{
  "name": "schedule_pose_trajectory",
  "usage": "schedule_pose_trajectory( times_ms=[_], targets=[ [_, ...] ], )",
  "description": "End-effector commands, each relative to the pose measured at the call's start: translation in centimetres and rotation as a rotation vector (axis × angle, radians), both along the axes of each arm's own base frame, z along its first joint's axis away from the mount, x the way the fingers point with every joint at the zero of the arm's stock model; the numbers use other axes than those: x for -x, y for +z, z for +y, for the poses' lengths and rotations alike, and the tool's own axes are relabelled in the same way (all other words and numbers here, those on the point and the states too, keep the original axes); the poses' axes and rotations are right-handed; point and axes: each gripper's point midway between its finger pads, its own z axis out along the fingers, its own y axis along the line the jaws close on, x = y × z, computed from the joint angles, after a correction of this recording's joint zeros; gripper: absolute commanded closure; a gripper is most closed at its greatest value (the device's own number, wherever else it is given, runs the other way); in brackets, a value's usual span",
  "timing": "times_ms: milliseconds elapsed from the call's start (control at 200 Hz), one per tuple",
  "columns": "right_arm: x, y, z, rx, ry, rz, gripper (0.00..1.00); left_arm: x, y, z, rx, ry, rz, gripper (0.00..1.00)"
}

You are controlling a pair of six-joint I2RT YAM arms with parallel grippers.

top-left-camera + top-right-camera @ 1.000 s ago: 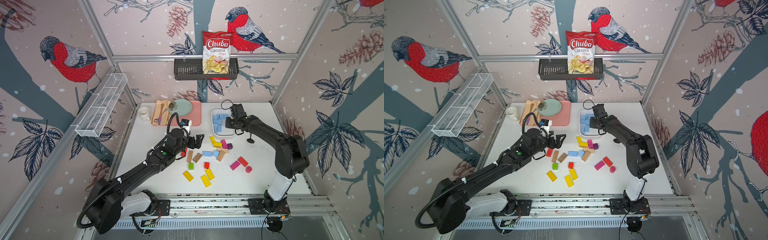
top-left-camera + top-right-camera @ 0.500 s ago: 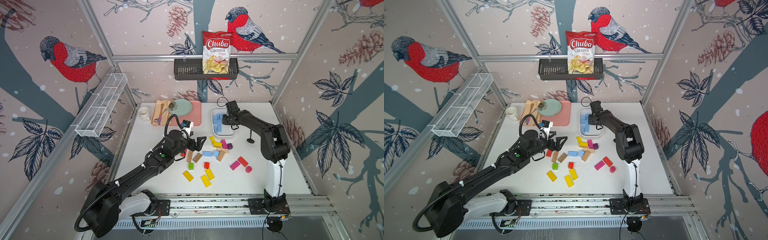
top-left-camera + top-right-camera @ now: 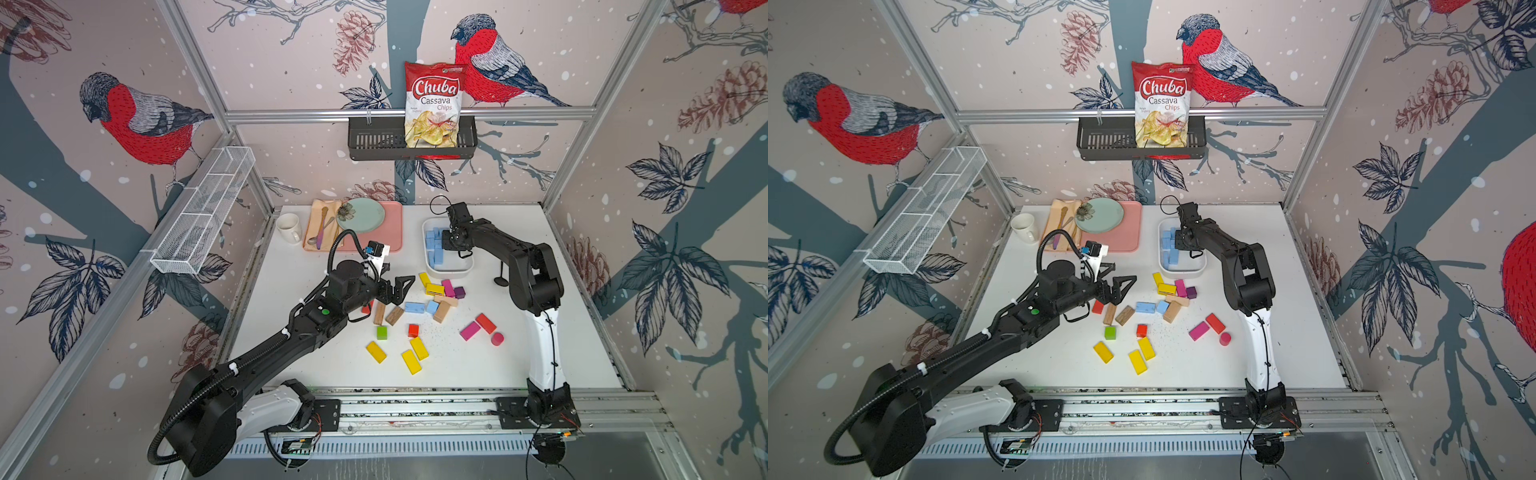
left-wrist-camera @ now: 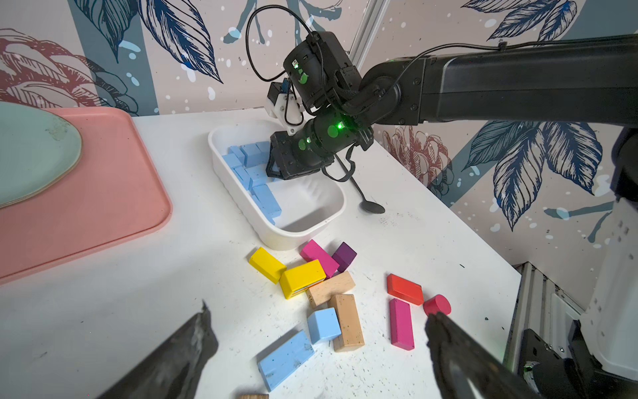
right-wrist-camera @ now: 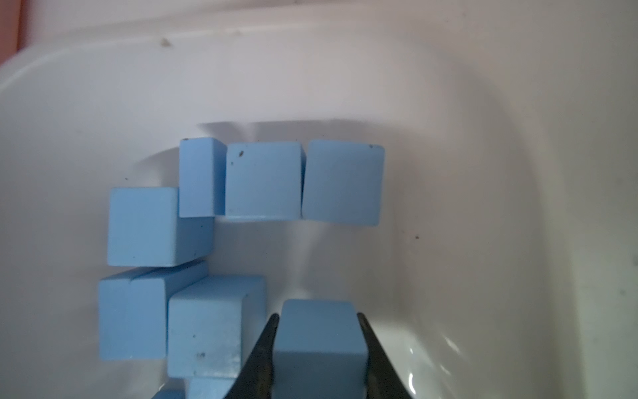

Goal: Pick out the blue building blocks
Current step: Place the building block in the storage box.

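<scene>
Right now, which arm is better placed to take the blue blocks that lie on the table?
Left. The left fingers stand open close to the blue bar and blue cube. The right fingers are busy: shut on a blue block inside the bin.

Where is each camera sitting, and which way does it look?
Top views: high in front, looking down on the white table; left arm, right arm show.
Left wrist: on the left arm, facing the white bin; open left claw shows.
Right wrist: facing down into the bin; right claw grips a blue cube.
Both wrists share the bin's blue building blocks.
</scene>
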Motion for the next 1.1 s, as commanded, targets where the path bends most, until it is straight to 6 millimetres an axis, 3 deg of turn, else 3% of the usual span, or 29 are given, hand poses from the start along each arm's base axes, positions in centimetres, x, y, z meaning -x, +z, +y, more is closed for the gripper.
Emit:
schedule_pose_trajectory(
  times_ms=[0,245,585,936,1096],
  targets=[
    [-0.1,-0.4,0.2,0.004,0.014,0.016,0.83,-0.2,0.9,-0.2,0.028,-0.002,-0.033,0.01],
    [-0.5,-0.9,0.3,0.006,0.012,0.029,0.67,-0.2,0.8,-0.1,0.025,0.001,-0.031,0.01],
    [-0.7,0.1,0.6,-0.005,0.016,0.023,0.51,-0.3,0.7,0.1,0.023,0.015,-0.028,0.01],
    [-0.4,4.3,0.7,-0.031,0.029,-0.025,0.36,-0.4,0.6,0.2,0.019,0.022,-0.02,0.01],
    [0.6,7.9,0.9,-0.079,0.051,-0.078,0.33,-0.5,0.5,0.2,0.018,0.025,-0.019,0.01]
  ],
)
